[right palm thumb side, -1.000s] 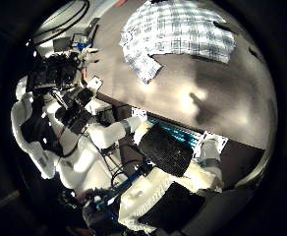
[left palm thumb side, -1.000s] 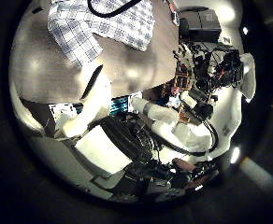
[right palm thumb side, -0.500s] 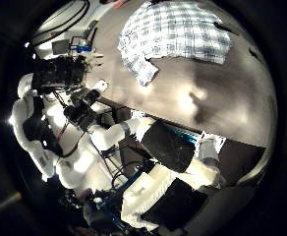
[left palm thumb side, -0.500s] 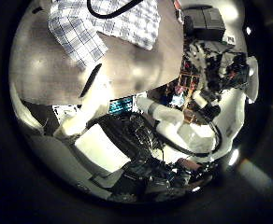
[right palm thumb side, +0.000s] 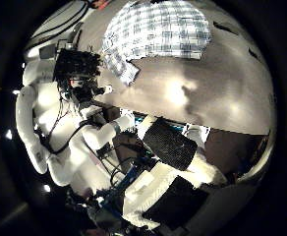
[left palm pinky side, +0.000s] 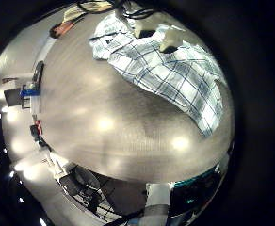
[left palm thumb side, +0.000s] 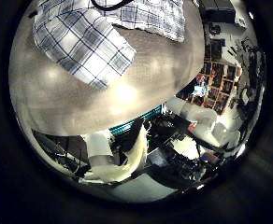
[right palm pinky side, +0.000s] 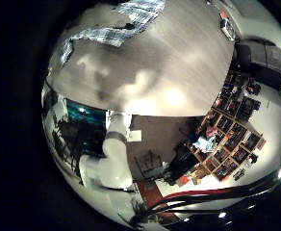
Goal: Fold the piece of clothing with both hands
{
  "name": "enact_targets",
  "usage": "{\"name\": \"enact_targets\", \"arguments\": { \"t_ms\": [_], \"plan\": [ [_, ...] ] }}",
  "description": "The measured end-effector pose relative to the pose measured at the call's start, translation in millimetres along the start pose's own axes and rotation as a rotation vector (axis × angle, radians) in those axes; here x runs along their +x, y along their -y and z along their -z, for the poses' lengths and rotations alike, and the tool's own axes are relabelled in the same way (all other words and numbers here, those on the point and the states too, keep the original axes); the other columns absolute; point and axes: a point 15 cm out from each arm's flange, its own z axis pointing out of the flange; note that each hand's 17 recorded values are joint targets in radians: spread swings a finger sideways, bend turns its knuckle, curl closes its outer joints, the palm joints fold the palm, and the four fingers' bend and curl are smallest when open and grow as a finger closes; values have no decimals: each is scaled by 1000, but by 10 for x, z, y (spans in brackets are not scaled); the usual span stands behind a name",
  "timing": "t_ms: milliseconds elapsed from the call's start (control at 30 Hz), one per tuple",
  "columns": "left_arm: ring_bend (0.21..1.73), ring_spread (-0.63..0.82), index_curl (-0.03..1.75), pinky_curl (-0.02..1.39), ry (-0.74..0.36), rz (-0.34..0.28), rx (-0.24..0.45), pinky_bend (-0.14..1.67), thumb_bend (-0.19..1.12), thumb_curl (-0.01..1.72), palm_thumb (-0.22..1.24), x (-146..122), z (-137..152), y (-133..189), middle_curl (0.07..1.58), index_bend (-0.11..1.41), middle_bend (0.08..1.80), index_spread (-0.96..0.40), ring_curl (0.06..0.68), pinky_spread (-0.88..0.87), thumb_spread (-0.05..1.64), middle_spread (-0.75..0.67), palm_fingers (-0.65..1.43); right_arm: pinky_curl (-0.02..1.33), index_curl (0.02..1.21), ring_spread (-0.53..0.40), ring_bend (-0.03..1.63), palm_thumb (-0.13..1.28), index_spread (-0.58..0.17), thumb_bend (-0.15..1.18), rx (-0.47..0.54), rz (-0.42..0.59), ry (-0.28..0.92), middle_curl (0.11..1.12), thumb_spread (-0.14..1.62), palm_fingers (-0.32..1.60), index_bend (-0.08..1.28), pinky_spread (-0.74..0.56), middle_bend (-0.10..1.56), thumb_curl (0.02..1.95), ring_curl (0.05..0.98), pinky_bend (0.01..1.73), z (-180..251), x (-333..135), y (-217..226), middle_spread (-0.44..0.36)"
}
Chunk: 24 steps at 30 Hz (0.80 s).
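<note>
My left hand [right palm thumb side: 80, 74] hangs above the shirt, fingers loose, holding nothing. Neither hand touches the cloth.
A wide bare stretch of table [left palm thumb side: 127, 89] lies between the shirt and the near edge. Small objects [left palm pinky side: 29, 89] sit at one table edge. Shelves with clutter [right palm pinky side: 227, 130] stand beyond the table.
Both thumb side views have shifted, so both hands have moved. The shirt now fills more of the left view. It still lies flat and has not moved.
</note>
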Motion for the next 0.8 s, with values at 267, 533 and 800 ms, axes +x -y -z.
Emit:
{"name": "enact_targets", "arguments": {
  "t_ms": [267,533,800],
  "plan": [
    [672,463,315,388,1,4,-69,415,-30,311,172,53,-291,137,312,144,201,53,206,424,910,361,3,-3,343,-85,856,438,-417,-9,-9,-4,-27,387,1378,404,185,223,442,287,183,813,-3,72,-33,-53],
    [650,386,321,341,42,50,-83,309,12,341,324,-26,-445,266,389,199,422,103,193,370,920,224,265,-3,344,-86,853,440,-415,-10,-13,-6,-40,387,1381,407,182,223,442,288,181,808,-6,107,-45,-57],
    [1059,-241,417,400,97,85,-76,491,69,381,644,-120,-457,341,627,251,819,-124,326,-123,1009,-113,982,-3,343,-92,851,440,-407,-10,-66,-4,-34,386,1382,410,180,223,446,289,179,804,-212,110,-58,-66]
  ]
}}
